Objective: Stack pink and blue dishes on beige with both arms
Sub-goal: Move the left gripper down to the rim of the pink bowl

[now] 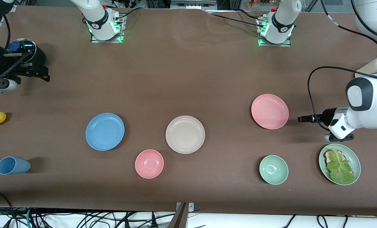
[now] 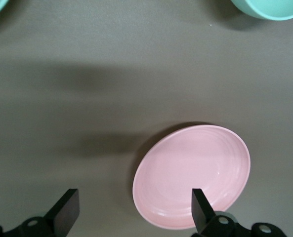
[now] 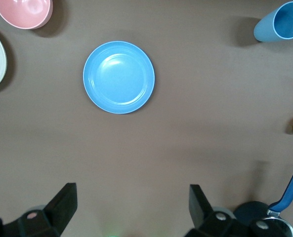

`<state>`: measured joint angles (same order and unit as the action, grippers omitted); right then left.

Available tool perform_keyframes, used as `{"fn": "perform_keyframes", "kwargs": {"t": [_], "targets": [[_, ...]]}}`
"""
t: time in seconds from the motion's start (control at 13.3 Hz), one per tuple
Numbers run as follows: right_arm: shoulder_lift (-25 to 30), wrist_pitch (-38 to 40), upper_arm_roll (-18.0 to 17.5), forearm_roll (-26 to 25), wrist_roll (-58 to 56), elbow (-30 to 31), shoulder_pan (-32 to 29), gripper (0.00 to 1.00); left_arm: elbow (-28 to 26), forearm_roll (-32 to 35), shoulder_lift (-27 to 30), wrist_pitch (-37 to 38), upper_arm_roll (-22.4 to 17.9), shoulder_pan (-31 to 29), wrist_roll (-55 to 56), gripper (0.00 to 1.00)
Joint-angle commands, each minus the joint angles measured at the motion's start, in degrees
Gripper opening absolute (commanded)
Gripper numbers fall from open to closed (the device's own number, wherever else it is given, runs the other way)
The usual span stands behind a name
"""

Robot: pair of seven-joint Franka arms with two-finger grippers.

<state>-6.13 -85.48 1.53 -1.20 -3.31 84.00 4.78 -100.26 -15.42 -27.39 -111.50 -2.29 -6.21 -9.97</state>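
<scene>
The round matte cream-beige plate point(image 1: 185, 134) lies mid-table; the round matte sky-blue plate point(image 1: 105, 131) lies at its nine o'clock, toward the right arm's end, and the round matte salmon-pink plate point(image 1: 269, 111) at its two o'clock, toward the left arm's end; all three lie apart, none stacked. The left gripper point(image 2: 135, 210) hangs low just beside the pink plate, at its three o'clock, fingers spread, empty; the right gripper point(image 3: 132, 207) hangs high over the table's right-arm end, fingers spread, empty.

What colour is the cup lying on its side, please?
The cup is sky blue, clearest in the front view.
</scene>
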Motion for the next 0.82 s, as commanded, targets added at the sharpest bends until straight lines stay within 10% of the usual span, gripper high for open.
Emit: {"fn": "perform_keyframes", "kwargs": {"t": [0.0, 0.75], "targets": [[1.5, -0.3, -0.5, -0.2, 0.5, 1.2, -0.2, 1.0, -5.8, -3.1, 1.1, -7.0, 1.4, 0.1, -3.1, 1.0], [1.7, -0.2, -0.7, -0.1, 0.6, 1.2, -0.2, 1.0, -8.4, -14.0, -4.9, -16.6, 1.6, -0.4, -19.5, 0.99]]}}
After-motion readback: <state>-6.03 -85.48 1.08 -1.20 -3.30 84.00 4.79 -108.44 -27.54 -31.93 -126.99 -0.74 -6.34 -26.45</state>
